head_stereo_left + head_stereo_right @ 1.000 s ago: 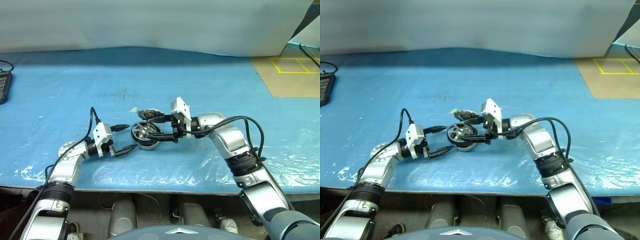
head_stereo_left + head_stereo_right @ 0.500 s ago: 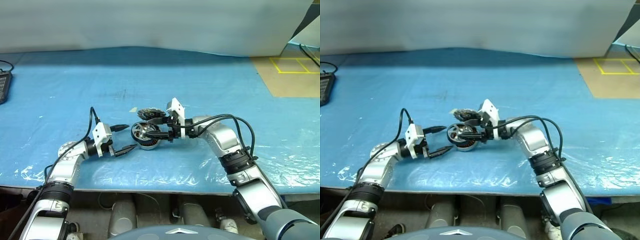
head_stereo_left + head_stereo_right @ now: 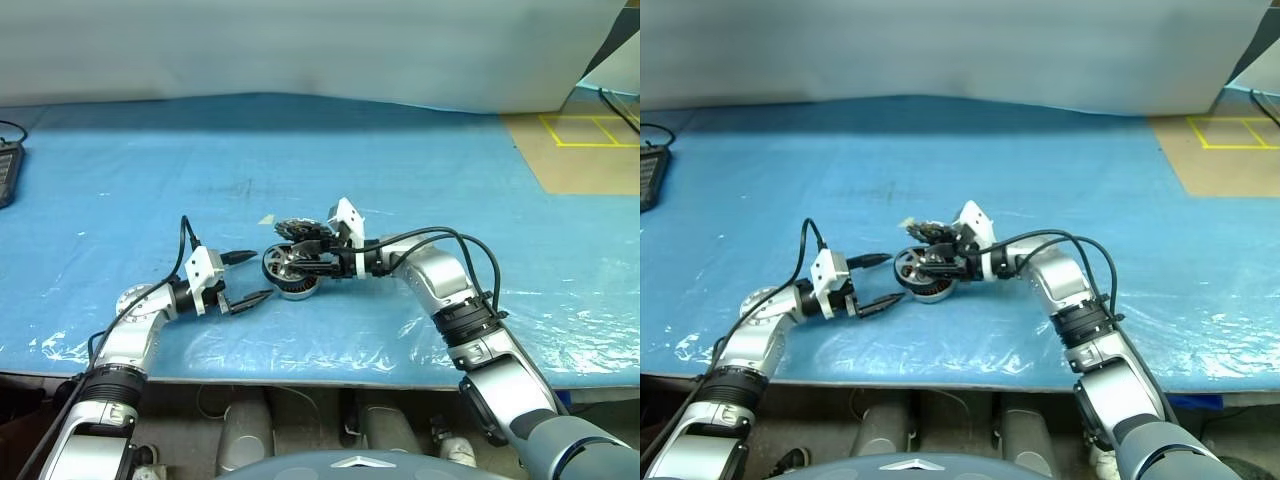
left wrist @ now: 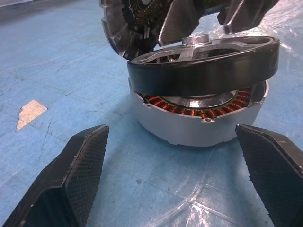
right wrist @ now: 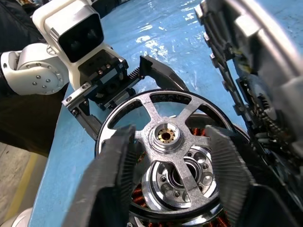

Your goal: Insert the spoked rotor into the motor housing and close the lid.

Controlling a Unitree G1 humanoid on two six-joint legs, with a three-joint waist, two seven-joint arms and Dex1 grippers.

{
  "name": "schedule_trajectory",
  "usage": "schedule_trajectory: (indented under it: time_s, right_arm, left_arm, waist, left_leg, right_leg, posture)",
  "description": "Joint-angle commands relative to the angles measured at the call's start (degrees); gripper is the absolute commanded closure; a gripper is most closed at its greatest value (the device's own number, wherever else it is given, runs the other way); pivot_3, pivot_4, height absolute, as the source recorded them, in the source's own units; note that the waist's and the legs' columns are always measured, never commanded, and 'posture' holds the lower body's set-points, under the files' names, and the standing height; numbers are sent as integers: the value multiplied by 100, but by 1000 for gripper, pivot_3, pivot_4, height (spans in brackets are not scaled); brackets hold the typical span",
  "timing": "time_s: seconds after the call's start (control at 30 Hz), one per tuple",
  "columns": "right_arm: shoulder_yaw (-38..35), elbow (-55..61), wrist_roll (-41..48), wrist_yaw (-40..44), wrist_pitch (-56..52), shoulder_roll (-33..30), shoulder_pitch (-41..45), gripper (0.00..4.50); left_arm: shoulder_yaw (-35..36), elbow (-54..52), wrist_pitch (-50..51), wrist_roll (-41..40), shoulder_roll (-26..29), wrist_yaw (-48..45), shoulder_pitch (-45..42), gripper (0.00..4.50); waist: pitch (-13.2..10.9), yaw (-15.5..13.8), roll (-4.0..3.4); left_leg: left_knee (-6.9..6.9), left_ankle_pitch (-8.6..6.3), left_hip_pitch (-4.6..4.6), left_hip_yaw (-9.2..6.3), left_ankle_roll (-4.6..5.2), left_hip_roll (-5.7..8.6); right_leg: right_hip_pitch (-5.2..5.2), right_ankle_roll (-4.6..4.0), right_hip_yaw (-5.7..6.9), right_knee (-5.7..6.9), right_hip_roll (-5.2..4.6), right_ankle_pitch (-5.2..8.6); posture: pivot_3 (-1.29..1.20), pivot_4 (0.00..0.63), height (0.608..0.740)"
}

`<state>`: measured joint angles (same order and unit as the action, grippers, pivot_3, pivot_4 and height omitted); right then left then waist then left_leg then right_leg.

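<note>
**Rotor tilted on housing rim, right gripper around its hub**

The spoked rotor sits on top of the motor housing, tilted and offset rather than seated: on one side its black rim rides above the copper windings, which remain exposed beneath it. Through the spokes, the right wrist view shows the housing's silver hub off-centre from the rotor's own hub. The housing stands upright on the blue table cover, near the front middle of the work surface.

The right gripper reaches in from the robot's right with one ribbed finger at either side of the rotor's hub. The fingers are partly closed above the rotor's spokes; a firm grip cannot be confirmed.

The lid stands on edge just behind the housing, leaning, its toothed face and dark centre turned toward the rotor.

The left gripper rests just beside the housing on the robot's left, fingers spread wide and touching nothing; the housing lies ahead of its gap.
</note>
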<state>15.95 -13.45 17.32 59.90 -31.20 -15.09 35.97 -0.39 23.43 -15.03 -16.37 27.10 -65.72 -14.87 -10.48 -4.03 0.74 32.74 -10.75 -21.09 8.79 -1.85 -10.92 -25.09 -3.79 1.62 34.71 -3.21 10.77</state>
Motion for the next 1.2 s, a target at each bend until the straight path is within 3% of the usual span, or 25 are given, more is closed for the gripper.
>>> schedule_trajectory:
  time_s: [0.03,0.1,0.13,0.63,1.2]
  right_arm:
    - [-7,-10,-27,23,84,34,106,3354]
    - [3,-11,-55,21,100,31,99,4049]
    - [5,-7,-64,22,109,29,99,4156]
    - [29,1109,-30,60,28,-338,13,4149]
    - [282,648,-579,21,687,-417,-15,4149]
  left_arm:
    - [42,-174,-45,8,71,32,37,0]
    - [47,-183,-48,9,72,40,46,0]
    - [49,-187,-50,11,75,41,51,0]
    - [24,-169,-29,10,61,21,77,0]
    - [50,-160,-20,-9,69,18,82,0]
  waist:
    - [0,1,0]
    - [0,1,0]
    - [0,1,0]
    - [0,1,0]
    - [0,3,0]
  left_leg:
    - [0,0,0,0,0,0]
    - [0,0,2,0,0,0]
    - [0,0,2,0,0,0]
    - [-2,0,1,0,0,0]
    - [-1,0,1,0,0,0]
  right_leg:
    - [0,0,0,0,0,0]
    - [1,0,0,1,0,0]
    - [1,0,0,1,0,0]
    - [-1,0,-1,0,1,0]
    - [-1,0,-1,0,0,0]
  posture:
    - [0,150,740]
    - [0,150,740]
    - [0,150,740]
    - [0,150,740]
    - [0,150,740]
